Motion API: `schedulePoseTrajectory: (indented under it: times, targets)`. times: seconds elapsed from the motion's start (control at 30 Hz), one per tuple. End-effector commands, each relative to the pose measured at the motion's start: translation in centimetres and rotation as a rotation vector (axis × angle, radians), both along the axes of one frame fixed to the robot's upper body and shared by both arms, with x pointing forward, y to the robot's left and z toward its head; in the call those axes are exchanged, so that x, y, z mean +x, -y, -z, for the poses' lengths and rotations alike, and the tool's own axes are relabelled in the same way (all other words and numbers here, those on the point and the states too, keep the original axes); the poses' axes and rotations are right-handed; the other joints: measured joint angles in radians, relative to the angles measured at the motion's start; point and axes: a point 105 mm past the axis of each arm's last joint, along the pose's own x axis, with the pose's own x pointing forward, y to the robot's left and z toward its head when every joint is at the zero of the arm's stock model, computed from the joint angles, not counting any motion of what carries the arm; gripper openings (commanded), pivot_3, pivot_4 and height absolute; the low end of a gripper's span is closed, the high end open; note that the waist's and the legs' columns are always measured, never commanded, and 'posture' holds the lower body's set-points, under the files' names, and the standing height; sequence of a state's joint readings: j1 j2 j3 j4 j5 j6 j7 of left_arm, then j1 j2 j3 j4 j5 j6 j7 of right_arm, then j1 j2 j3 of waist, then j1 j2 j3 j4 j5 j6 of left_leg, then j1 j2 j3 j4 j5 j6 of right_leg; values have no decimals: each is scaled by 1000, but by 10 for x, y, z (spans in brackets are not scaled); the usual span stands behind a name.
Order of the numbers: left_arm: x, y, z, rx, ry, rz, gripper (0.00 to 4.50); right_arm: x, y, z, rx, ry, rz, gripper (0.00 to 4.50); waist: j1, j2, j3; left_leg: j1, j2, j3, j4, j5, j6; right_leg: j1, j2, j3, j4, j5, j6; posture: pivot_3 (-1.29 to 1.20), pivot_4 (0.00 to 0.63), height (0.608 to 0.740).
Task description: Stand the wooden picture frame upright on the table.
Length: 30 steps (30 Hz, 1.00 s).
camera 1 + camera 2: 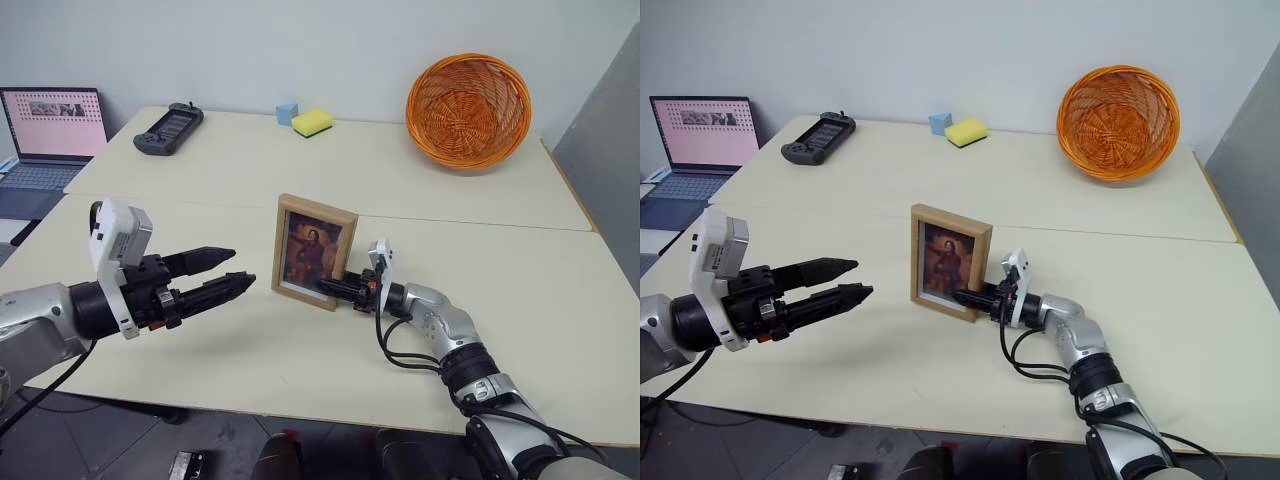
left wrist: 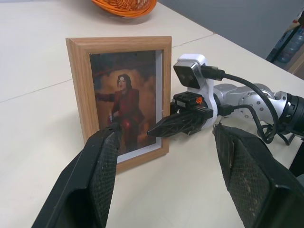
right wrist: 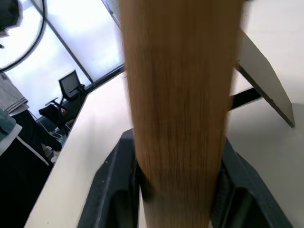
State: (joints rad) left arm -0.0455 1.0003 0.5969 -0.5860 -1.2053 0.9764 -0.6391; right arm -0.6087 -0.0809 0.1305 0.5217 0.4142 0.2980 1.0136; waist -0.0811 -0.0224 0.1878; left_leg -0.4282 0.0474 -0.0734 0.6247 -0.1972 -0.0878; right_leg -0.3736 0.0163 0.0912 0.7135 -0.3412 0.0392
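Wooden picture frame [image 1: 314, 251] stands upright on the table [image 1: 520, 290], long axis vertical, portrait side facing toward the robot and slightly to its left. It sits near mid-table, just on the near side of the seam line. Right wrist view shows its fold-out stand angled out behind it.

Right gripper [image 1: 330, 288] comes in level from the right, w/ fingers either side of the frame's lower right edge; in the right wrist view the wood edge sits between the two pads, close on both, can't tell if they still press it. Left gripper [image 1: 232, 270] hovers to the left of the frame, well apart from it, fingers spread, nothing held.

Table is pale cream, flat. White wall behind. At far left a laptop [image 1: 50, 135] w/ lit screen. On the far half: a dark handheld controller [image 1: 169, 129], a small blue block [image 1: 287, 113] beside a yellow sponge [image 1: 312, 122], and an orange wicker basket [image 1: 468, 110] tilted w/ its opening toward the robot, nothing visible inside.
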Motion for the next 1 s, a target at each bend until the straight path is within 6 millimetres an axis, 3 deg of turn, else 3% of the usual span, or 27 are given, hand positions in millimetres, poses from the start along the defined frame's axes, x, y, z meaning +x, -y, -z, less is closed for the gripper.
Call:
schedulePoseTrajectory:
  times: [0.03,0.13,0.5,0.67,0.73,0.77,0.93,1.0]
  targets:
    - [2,-1,-10,-3,54,-6,3311,3,2,-7,7,20,21,2820,0,0,0,0,0,0,0,0,0,0,0,0,0,0,0,0,150,740]
    - [3,0,-11,-6,57,-4,3311,4,2,-7,-7,30,29,3357,0,0,0,0,0,0,0,0,0,0,0,0,0,0,0,0,150,740]
    - [4,2,-8,-4,51,5,3311,4,9,-10,-41,52,34,3357,0,0,0,0,0,0,-1,0,0,0,0,0,0,0,0,0,150,740]
    - [7,4,-8,-24,51,15,3311,-5,34,-30,-46,84,55,3357,2,0,0,0,0,0,-1,0,0,0,0,1,-1,0,0,0,150,740]
    - [9,5,-9,-40,53,17,2919,-8,45,-38,-29,75,78,3405,3,0,0,0,0,1,-1,0,0,0,0,1,-1,0,0,0,150,740]
    - [10,5,-10,-50,61,13,2839,-9,51,-41,-28,75,94,3003,3,0,0,0,0,1,-1,0,0,0,0,1,-1,0,0,0,150,740]
    - [22,6,-14,-98,113,-32,1768,-22,75,-47,-62,87,174,1937,5,0,0,0,0,1,-1,0,0,0,0,1,-1,0,0,0,150,740]
    - [28,6,-21,-138,160,-59,1638,-24,80,-47,-60,61,203,1806,9,0,0,0,0,1,-1,0,0,0,0,2,-2,0,0,0,150,740]
